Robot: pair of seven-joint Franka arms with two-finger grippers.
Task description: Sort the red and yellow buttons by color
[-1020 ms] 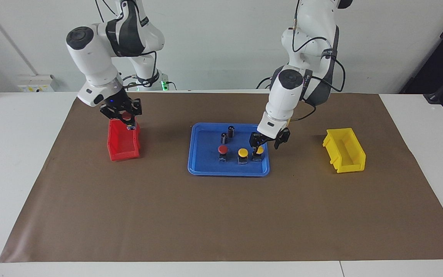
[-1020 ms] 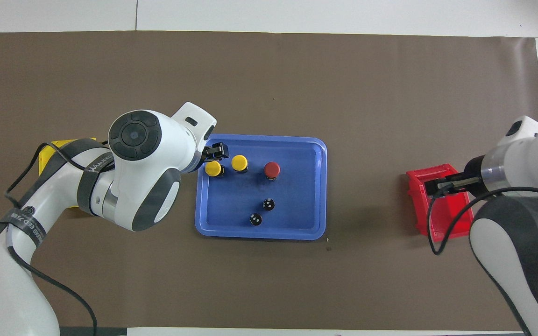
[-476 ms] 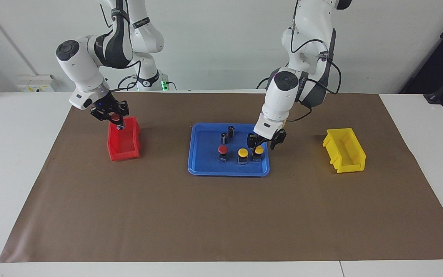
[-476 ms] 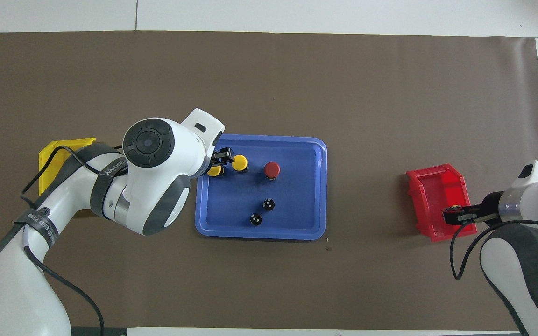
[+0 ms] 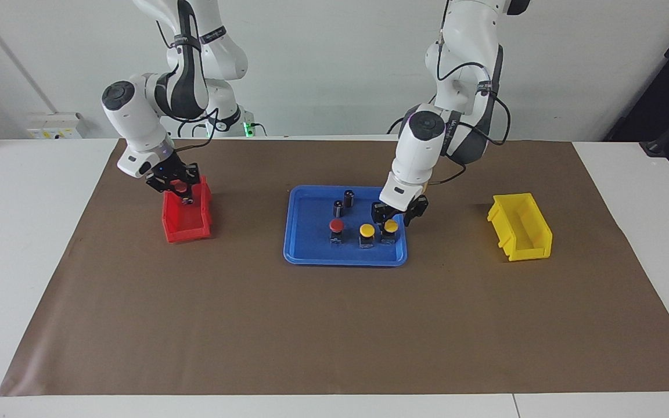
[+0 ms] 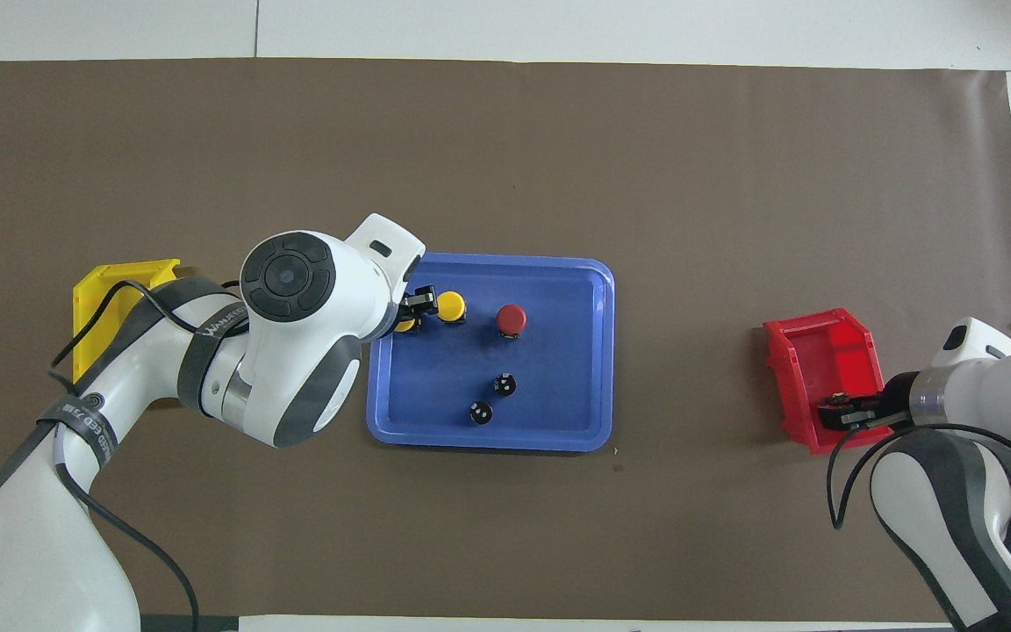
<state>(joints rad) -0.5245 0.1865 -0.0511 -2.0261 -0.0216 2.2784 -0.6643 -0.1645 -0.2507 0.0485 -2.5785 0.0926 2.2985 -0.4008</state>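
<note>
The left gripper [image 5: 393, 218] sits at a small, hard, light yellow push-button [image 5: 391, 226] in the blue plastic tray [image 5: 305, 255]; I cannot tell its fingers. Best to pinch the square black base. The right gripper [image 5: 182, 192] is clamped on a red push-button [image 5: 180, 188] over the red plastic bin [image 5: 186, 223].

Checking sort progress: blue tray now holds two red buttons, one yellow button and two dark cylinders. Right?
Not quite. The facing view shows the blue tray holding one red button and two yellow buttons, the second one under the left gripper. The two dark cylinders are right.
</note>
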